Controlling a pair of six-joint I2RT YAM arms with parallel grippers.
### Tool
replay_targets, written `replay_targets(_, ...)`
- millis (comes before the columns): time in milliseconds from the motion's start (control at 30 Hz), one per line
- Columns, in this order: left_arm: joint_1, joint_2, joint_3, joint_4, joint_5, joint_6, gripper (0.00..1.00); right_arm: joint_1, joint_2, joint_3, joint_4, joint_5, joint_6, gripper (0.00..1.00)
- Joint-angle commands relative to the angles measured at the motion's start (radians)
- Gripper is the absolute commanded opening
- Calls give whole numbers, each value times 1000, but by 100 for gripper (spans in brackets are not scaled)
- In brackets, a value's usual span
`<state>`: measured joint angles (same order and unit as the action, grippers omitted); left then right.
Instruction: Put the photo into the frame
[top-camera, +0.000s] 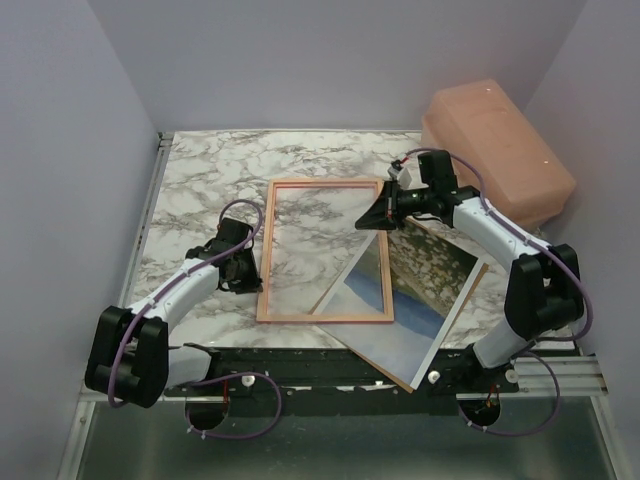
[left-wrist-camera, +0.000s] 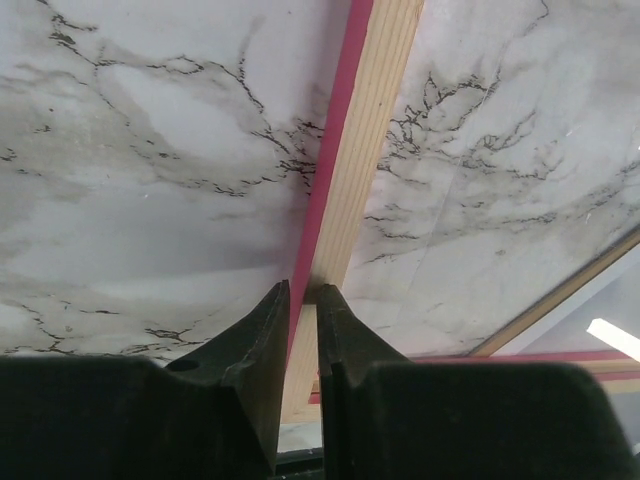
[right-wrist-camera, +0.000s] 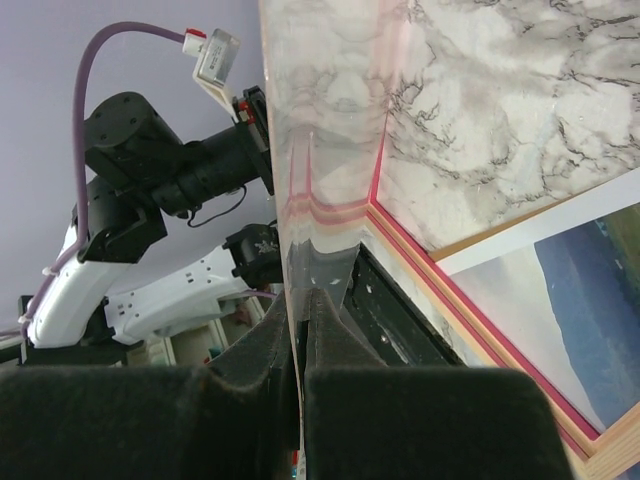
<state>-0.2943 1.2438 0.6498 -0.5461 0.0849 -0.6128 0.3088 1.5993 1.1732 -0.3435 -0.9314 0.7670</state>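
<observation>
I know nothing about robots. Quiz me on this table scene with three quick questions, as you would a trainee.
1. Multiple choice: the photo lies
A) wholly inside the frame
B) partly under the frame's near right corner
C) propped against the back wall
2. True or false: the right tool is wide open.
3. Fill in: the left tool sits at the frame's ___ rail.

Key
1. B.
2. False: it pinches a thin glossy sheet.
3. Left.
</observation>
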Motion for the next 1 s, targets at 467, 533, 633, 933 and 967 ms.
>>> replay_targets(467,6,-17,-7,32,-5,17,15,6,145,184,13,-13,-4,1)
replay_targets(533,6,-13,-10,35,-2,18,14,5,163,194,10,-16,-11,1)
replay_targets(633,6,-11,-10,35,2,18,14,4,186,208,2,-17,-22,1)
replay_targets(933,6,2,-9,39,9,22,13,-1,233,239,0,-13,-21,1)
replay_targets(967,6,4,-10,40,9,22,13,0,237,236,0,-16,-22,1)
